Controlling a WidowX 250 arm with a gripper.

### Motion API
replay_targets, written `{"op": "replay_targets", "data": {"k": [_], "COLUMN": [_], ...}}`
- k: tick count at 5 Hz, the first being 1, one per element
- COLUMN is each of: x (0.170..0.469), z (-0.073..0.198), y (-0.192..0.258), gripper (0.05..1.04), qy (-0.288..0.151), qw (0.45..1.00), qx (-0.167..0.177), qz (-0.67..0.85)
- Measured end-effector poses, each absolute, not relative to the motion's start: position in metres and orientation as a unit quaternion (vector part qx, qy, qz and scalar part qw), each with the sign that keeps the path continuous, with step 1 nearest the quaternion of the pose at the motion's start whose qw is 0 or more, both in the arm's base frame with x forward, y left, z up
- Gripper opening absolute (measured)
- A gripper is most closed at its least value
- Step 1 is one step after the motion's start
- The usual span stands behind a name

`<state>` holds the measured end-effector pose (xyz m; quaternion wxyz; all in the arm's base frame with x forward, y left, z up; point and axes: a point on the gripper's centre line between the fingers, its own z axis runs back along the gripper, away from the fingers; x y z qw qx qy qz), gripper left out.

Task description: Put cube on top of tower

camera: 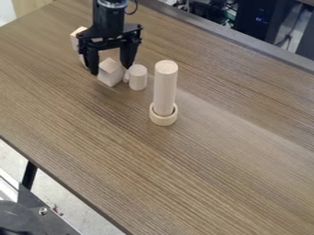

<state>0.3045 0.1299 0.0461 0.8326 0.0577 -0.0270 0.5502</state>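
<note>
Brown wood-grained tabletop (pixel 202 170) runs on a slant through the view, with a pale floor (pixel 58 195) below its near edge. At the far left, low down, a black table leg (pixel 29 175) slopes beside some dark and metallic equipment (pixel 36 209). Up from there, a pale wooden block (pixel 75 36) pokes out to the left of the gripper (pixel 110 70), partly hidden behind it. The gripper hangs over the upper left of the table, its two fingers spread wide, pointing down. Between their tips sits the cube (pixel 109 73), a corner turned toward the camera (whether either finger touches it, I honestly can't tell). Just to the right, a small pale piece (pixel 126 76), mostly hidden, peeks out beside a short upright cylinder (pixel 138 77). Next comes the tower: a tall, plain wooden cylinder (pixel 165 87) standing upright in a low ring (pixel 163 120). The cube is apart from the tower, with the short cylinder between them. Beyond the far edge, toward the upper right, are dark electronics (pixel 253 17) and cables.
</note>
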Motion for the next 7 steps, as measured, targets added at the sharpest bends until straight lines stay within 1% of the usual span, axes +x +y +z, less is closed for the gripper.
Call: {"op": "replay_targets", "data": {"k": [1, 2, 3, 4, 5, 6, 7], "x": [0.305, 0.303, 0.302, 0.3, 0.306, 0.32, 0.328], "z": [0.044, 0.04, 0.039, 0.04, 0.066, 0.1, 0.122], "y": [0.131, 0.132, 0.131, 0.129, 0.127, 0.124, 0.126], "gripper": [0.965, 0.689, 0.543, 0.543, 0.543, 0.543, 0.543], "qy": [-0.031, -0.032, -0.038, -0.035, -0.052, -0.07, -0.082], "qw": [0.83, 0.833, 0.849, 0.867, 0.877, 0.876, 0.875], "qx": [0.059, 0.068, 0.075, 0.073, 0.059, 0.028, 0.006], "qz": [0.554, 0.548, 0.521, 0.491, 0.474, 0.476, 0.476]}}
